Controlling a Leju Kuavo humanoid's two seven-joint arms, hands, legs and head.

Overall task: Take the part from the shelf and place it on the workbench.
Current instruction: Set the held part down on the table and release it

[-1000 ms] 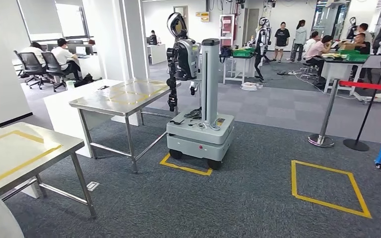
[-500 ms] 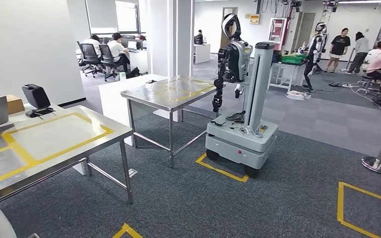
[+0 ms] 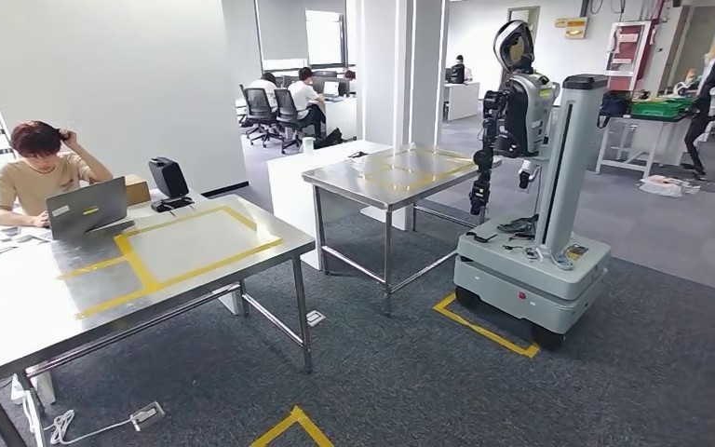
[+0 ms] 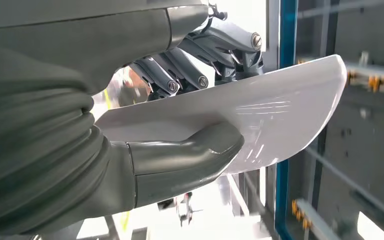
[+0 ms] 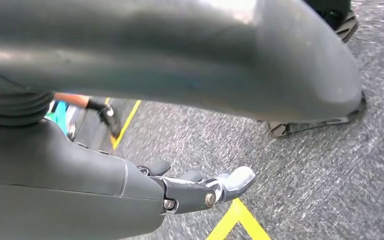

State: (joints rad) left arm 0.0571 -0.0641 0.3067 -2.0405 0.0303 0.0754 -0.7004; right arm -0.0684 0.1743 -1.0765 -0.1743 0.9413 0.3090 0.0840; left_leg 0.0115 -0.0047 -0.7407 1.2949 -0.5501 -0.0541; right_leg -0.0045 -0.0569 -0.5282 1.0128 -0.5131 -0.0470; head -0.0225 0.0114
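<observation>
grey ribbed wrist cover, dark screwed fingers

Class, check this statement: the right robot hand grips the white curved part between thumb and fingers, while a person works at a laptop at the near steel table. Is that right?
Not quite. The left robot hand grips the white curved part, as the left wrist view shows; the right robot hand holds nothing. The person does sit at a laptop at the near steel table.

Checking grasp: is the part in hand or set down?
In hand: the left hand grips the white part, thumb under, fingers over.
</observation>
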